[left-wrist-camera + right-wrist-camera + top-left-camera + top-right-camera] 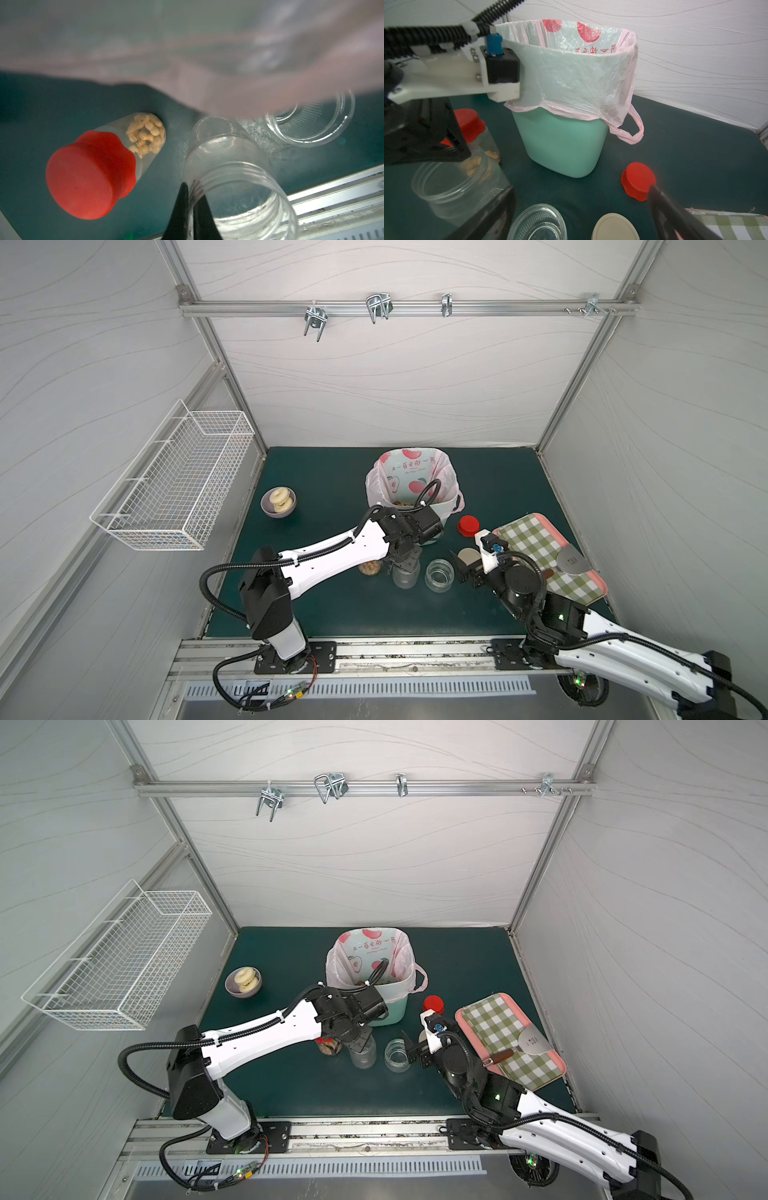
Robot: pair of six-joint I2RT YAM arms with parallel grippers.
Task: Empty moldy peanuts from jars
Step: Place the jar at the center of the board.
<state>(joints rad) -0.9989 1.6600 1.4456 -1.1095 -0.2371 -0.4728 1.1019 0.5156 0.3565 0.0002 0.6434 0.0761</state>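
Left gripper (192,191) pinches rim wall of empty tall clear plastic jar (228,158), upright nr mint-green bin (560,145). Right gripper (581,188) jaws wide apart, holding nothing. Pale tan peanuts (145,133) sit in closed red-lidded clear jar (91,174) just beside. Risk: left arm swing knocks it over.

Red-lidded jar (99,166) upright, peanuts (146,135) inside; tall jar (232,166), squat jar (311,126) open, empty.

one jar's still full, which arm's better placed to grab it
Left, probably: the capped jar stands right beside the left gripper, which only has to release the empty jar. The right gripper is open, but the empty jar and the squat jar stand in its way.
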